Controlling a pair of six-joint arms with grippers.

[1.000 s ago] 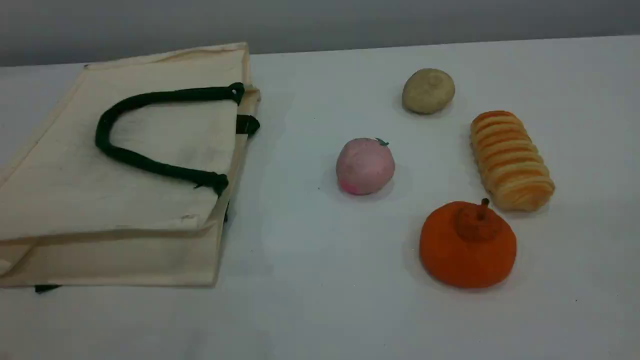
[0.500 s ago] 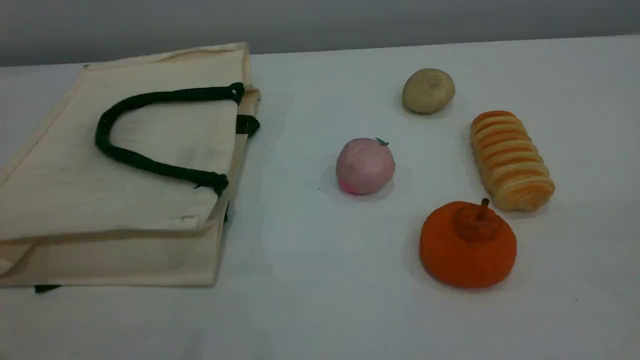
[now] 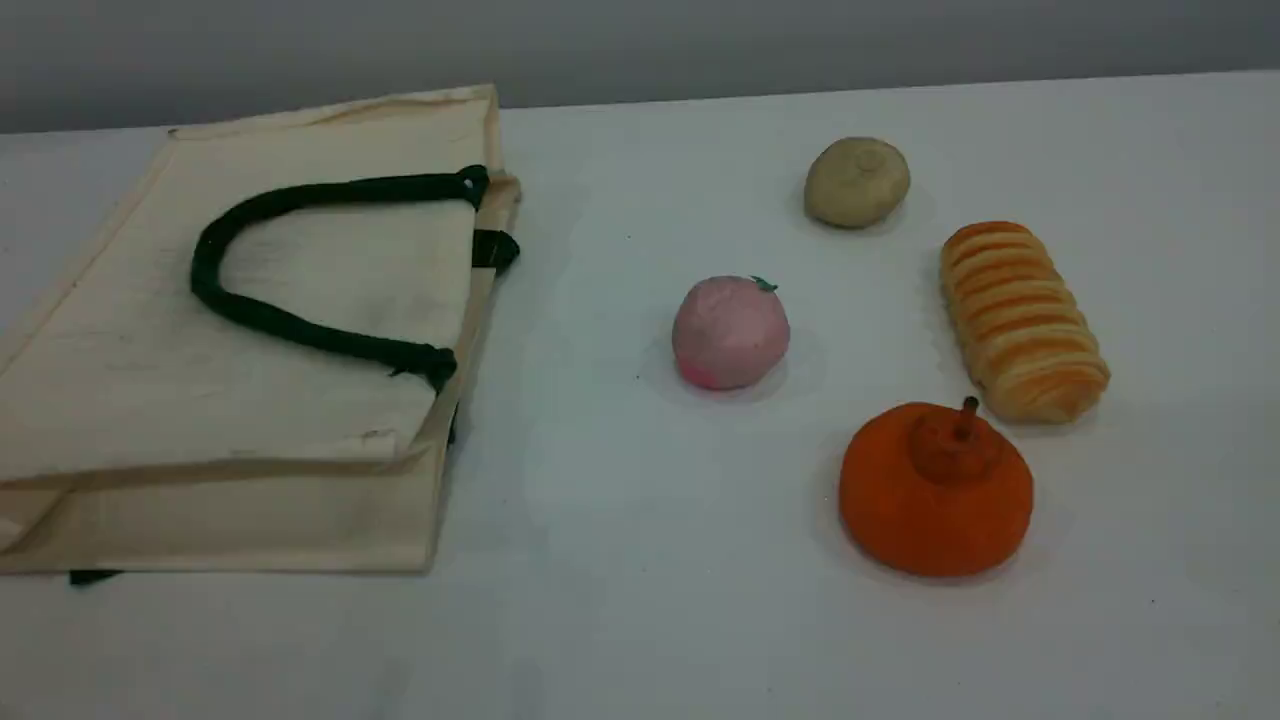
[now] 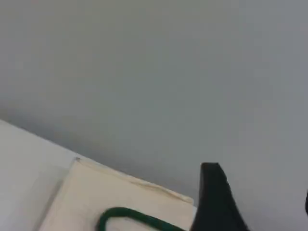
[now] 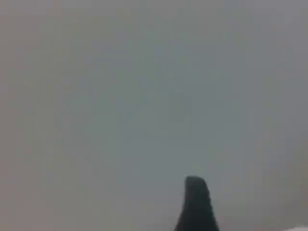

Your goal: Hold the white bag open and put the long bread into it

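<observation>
Zero progress yet: left end effector (image 4: pixel 260 204) and right end effector (image 5: pixel 196 204) are hanging open, white bag (image 3: pixel 150 380) lying flat below the left one, long bread (image 3: pixel 1022 320) sitting untouched, well apart from both.

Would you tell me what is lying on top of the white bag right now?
Only its own dark green handle lies looped on the white bag. The bag is flat, so its inside is hidden.

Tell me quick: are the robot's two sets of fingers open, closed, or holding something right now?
Left fingers: open, holding nothing.
Right fingers: open, holding nothing; only one tip shows.
</observation>
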